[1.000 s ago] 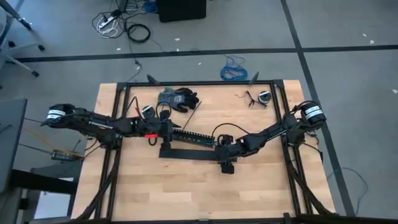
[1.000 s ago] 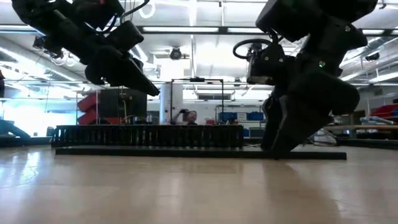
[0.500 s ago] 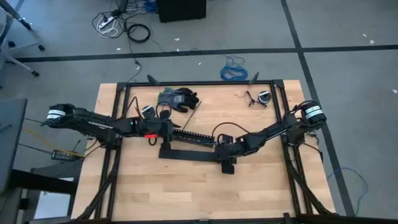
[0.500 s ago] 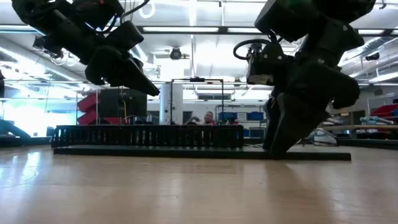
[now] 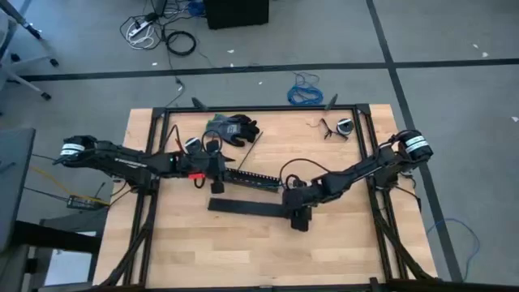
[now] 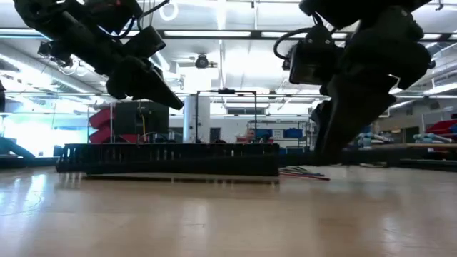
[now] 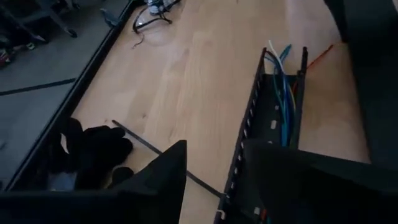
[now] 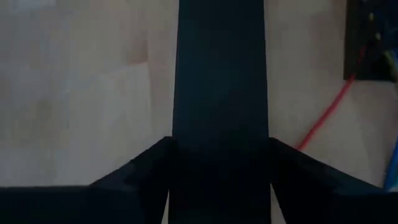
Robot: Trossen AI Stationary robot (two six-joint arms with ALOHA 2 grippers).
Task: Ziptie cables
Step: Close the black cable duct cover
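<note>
- Pale wooden table [image 5: 349, 243] carries everything; a pair of black gloves [image 5: 233, 128] lies near its far edge.
- On its middle sits a long black slotted plastic duct [image 5: 255, 180], the only container, with the cables inside.
- Right gripper [image 5: 296, 212] clamps a flat black plastic strip [image 5: 243, 206] beside the duct.
- Left gripper [image 7: 214, 146] hovers at the duct's other end, fingers somewhat apart.
- We see the thin coloured cables [image 7: 283, 93] along the duct floor, a red one straying out; we judge them light and floppy, best pinched together mid-bundle.
- A thin black zip tie [image 7: 143, 144] lies between duct and gloves.
</note>
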